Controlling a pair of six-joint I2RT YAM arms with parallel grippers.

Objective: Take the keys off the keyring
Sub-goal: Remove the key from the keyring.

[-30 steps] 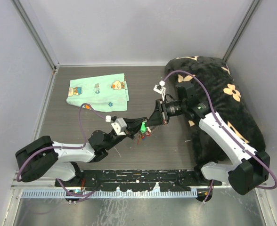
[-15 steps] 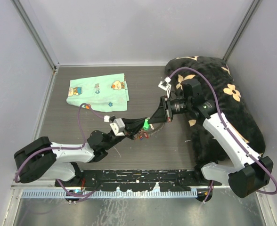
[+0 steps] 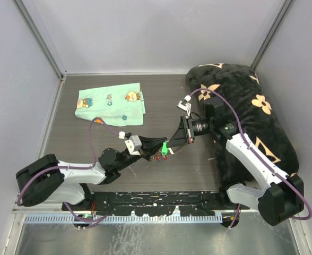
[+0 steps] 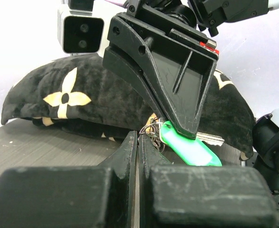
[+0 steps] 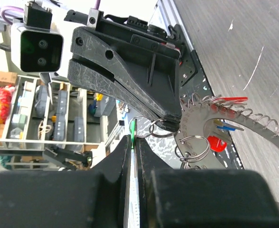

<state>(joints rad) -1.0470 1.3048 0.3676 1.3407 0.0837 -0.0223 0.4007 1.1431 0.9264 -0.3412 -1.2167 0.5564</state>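
Observation:
The keyring [image 5: 197,120] is a silver toothed arc fringed with small split rings [image 5: 193,147]; red [image 5: 218,141] and blue key heads hang by it. My left gripper [image 3: 157,150] is shut on the keyring's edge, its fingers [image 4: 130,147] pressed together. My right gripper [image 3: 170,144] meets it from the right, shut on a green-headed key [image 3: 165,147]. The left wrist view shows that green key head [image 4: 192,149] and its silver blade [image 4: 210,138] under the right gripper's fingers. Seen edge-on in the right wrist view, the green key [image 5: 132,135] sits between my right gripper's [image 5: 134,127] jaws.
A mint-green cartoon-print cloth [image 3: 111,104] lies at the back left of the table. A black cushion with beige flowers [image 3: 254,114] fills the right side, under my right arm. Grey walls close in the table on three sides.
Both grippers and the keyring have shifted slightly right and nearer. The right wrist has swung a little to the right. Both grips stay the same.

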